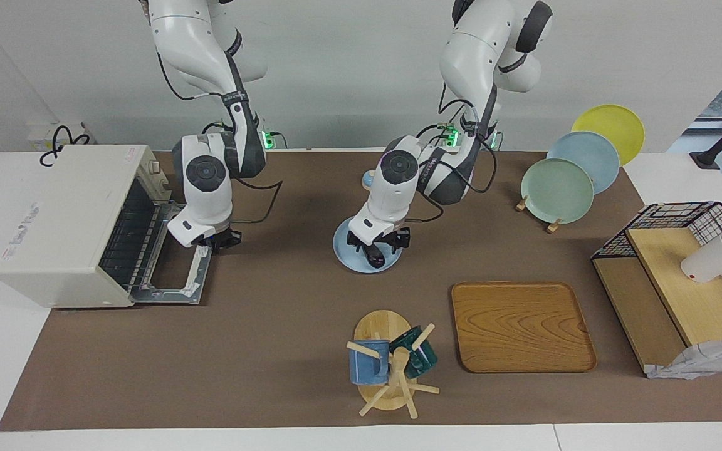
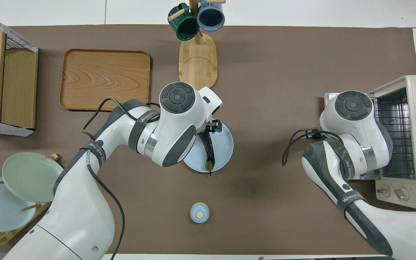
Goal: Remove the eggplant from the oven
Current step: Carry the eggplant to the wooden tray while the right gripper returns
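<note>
The eggplant (image 2: 208, 148) lies out of the oven on a light blue plate (image 2: 225, 144) in the middle of the table; only its dark end (image 1: 373, 257) shows in the facing view. My left gripper (image 1: 378, 244) is low over the plate (image 1: 345, 253), open, with its fingers down at the eggplant's thick end, and I cannot tell whether they touch it. The white oven (image 1: 60, 219) stands at the right arm's end with its door (image 1: 173, 291) dropped open and bare wire racks inside. My right gripper (image 1: 215, 240) is shut at the door's outer edge, about midway along it.
A wooden tray (image 1: 521, 326) and a mug tree (image 1: 389, 363) with two mugs sit farther from the robots than the plate. A small blue lidded pot (image 2: 199, 213) is nearer the robots. Standing plates (image 1: 558, 191) and a black wire rack (image 1: 674, 219) are at the left arm's end.
</note>
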Robot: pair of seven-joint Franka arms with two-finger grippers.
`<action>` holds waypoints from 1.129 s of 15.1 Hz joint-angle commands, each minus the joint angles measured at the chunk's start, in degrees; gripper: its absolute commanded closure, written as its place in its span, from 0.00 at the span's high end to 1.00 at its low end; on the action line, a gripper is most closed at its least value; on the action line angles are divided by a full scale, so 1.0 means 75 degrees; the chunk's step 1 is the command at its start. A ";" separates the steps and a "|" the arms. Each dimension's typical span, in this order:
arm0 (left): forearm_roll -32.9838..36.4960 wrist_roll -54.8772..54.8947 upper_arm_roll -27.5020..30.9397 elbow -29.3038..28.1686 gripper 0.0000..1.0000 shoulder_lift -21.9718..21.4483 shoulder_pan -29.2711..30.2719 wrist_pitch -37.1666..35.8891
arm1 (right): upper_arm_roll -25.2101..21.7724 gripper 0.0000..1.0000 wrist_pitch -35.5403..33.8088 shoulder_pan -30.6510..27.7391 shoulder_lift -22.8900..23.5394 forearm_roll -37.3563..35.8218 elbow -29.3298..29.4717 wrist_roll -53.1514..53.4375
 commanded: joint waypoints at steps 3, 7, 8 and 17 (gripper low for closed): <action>0.0072 -0.0285 0.0113 -0.0341 0.93 -0.0159 -0.0167 0.0335 | 0.0123 0.00 0.0194 -0.0240 -0.0020 -0.0198 -0.0073 -0.0465; 0.0060 -0.0309 0.0113 -0.0329 0.36 -0.0159 -0.0156 0.0335 | 0.0123 0.00 -0.0926 -0.0216 -0.0230 -0.0573 0.0592 -0.1131; 0.0060 -0.0309 0.0113 -0.0317 0.13 -0.0159 -0.0167 0.0335 | 0.0123 0.00 -0.1395 -0.0216 -0.0359 -0.0561 0.0827 -0.1505; 0.0048 -0.0298 0.0136 0.1670 0.00 -0.0125 0.0790 -0.1816 | 0.0112 0.00 -0.2618 -0.1141 -0.1437 -0.0444 0.1087 -0.3370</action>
